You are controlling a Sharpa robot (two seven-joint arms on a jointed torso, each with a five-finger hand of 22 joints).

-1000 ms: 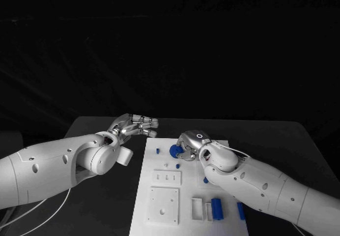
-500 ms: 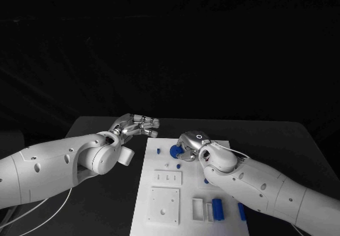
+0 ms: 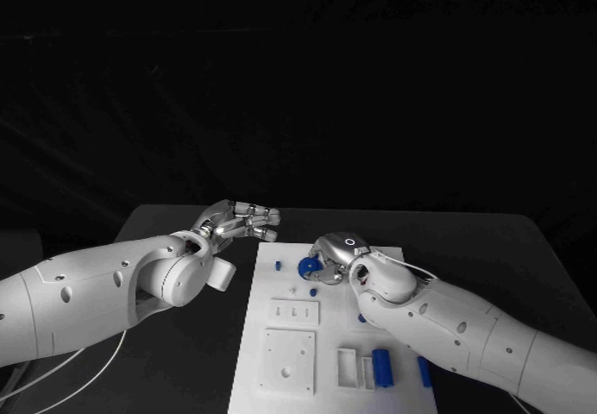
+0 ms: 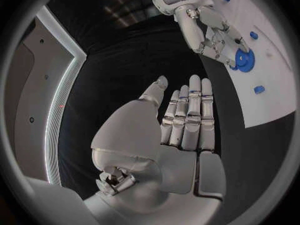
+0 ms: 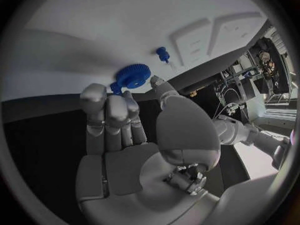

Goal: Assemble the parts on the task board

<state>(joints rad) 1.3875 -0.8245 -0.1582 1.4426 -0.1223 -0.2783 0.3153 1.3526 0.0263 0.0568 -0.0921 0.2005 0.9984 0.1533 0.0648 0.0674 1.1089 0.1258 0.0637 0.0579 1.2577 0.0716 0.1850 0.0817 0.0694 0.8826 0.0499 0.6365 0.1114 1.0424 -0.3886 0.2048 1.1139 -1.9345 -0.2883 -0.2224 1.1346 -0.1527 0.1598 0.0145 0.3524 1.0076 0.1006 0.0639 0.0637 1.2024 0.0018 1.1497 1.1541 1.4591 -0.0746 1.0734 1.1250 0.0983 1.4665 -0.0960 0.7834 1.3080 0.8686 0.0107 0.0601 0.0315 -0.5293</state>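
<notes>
Left of the task board, the left hand hovers over the black table, empty, fingers straight. At the board's far end the right hand is letting go of one blue gear; one small blue peg stands just beside it

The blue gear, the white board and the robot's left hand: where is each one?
Blue gear (image 5: 132, 76): right wrist view, on its toothed rim.
White board (image 3: 285, 379): head view, on its bare near part.
Left hand (image 4: 186, 116): left wrist view, on its straight fingers.
</notes>
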